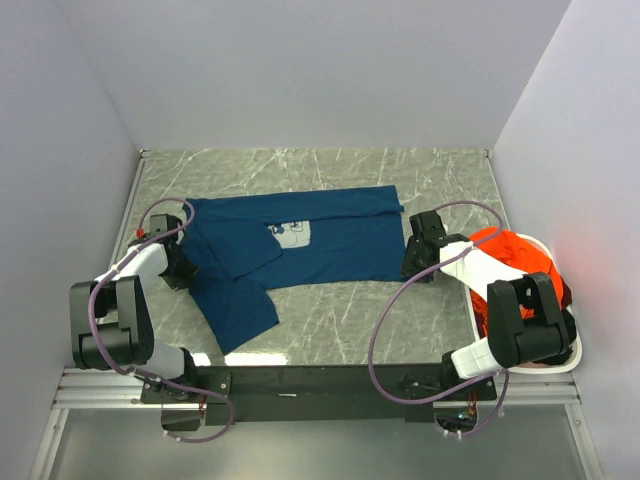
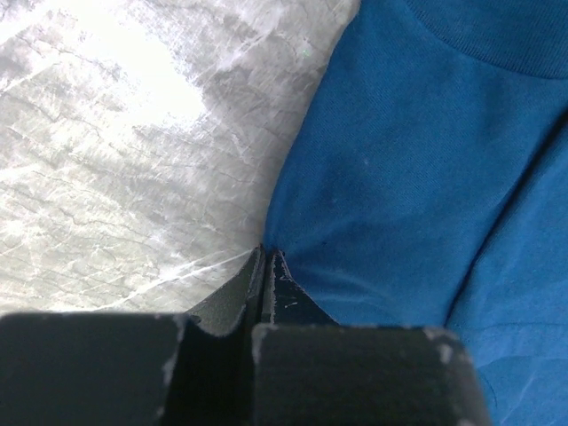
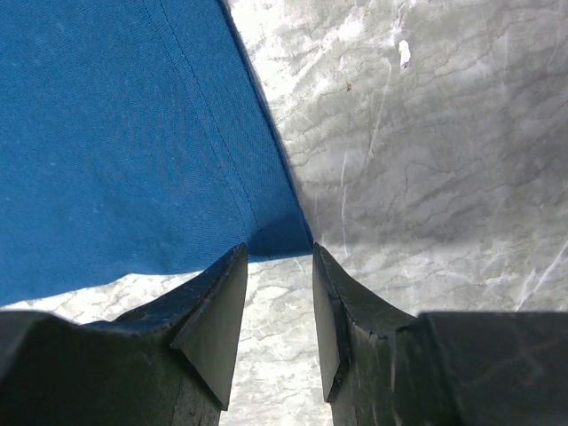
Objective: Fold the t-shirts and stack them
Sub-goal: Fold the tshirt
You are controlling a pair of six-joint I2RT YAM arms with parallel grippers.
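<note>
Navy t-shirt: soft matte knit, spread flat on grey veined marble-look table, left part folded inward (pale square print showing mid-chest). Left gripper: jaws pressed fully together, pinching shirt's edge near ribbed collar, cloth puckered at tips. Right gripper: 2 dark wedge fingers about half apart, straddling stitched hem corner, nothing clamped. Orange t-shirt bunched in white plastic basket, far right.

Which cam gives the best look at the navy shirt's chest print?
Top external: the pale chest print sits face-up on the spread navy t-shirt. Left and right wrist views show only plain blue cloth at the shirt's edges, no print.
</note>
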